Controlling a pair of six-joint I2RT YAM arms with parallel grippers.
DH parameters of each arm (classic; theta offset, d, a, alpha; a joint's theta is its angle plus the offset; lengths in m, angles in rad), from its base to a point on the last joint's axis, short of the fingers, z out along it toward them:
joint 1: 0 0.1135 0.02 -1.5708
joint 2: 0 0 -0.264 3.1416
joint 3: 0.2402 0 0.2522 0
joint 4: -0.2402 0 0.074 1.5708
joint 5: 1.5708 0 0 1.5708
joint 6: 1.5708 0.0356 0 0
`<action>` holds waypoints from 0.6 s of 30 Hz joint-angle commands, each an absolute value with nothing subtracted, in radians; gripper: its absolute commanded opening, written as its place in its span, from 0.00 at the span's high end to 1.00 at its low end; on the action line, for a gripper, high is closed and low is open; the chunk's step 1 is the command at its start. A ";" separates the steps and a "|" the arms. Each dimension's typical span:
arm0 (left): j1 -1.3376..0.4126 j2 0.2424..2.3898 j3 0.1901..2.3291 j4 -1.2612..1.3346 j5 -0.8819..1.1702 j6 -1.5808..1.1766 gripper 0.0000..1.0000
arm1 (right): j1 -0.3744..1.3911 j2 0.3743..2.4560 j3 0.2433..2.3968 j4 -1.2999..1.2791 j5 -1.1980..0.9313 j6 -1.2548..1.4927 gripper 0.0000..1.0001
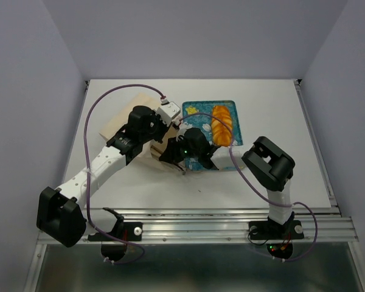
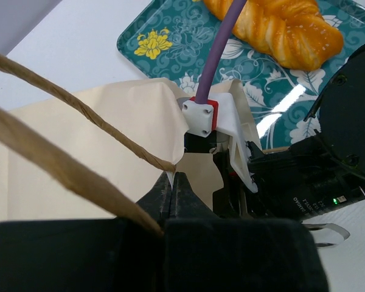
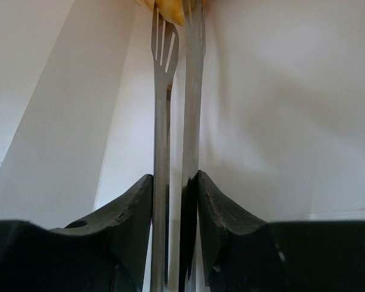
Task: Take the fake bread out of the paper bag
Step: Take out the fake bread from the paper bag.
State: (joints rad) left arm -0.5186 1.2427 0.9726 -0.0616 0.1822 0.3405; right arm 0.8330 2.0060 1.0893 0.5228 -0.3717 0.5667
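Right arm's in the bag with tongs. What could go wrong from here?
1. The tongs nip only the end of the bread; it may slip out.
2. The left gripper pinches just a sliver of the paper bag; pulling might tear or free it.

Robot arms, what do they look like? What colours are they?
The left arm and right arm are white tubes with chunky black joints. A purple cable loops along each. The left gripper and right gripper have black fingers. A small green light glows near the right wrist.
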 commanded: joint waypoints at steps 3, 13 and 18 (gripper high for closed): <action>-0.538 1.215 0.979 0.014 0.206 0.337 1.00 | 0.828 1.876 1.023 0.543 -0.275 0.575 0.86; -0.537 1.242 0.982 0.011 0.166 0.342 1.00 | 0.753 1.709 0.899 0.545 -0.287 0.611 0.96; -0.538 1.239 0.979 0.009 0.161 0.344 1.00 | 0.723 1.641 0.850 0.545 -0.285 0.618 0.98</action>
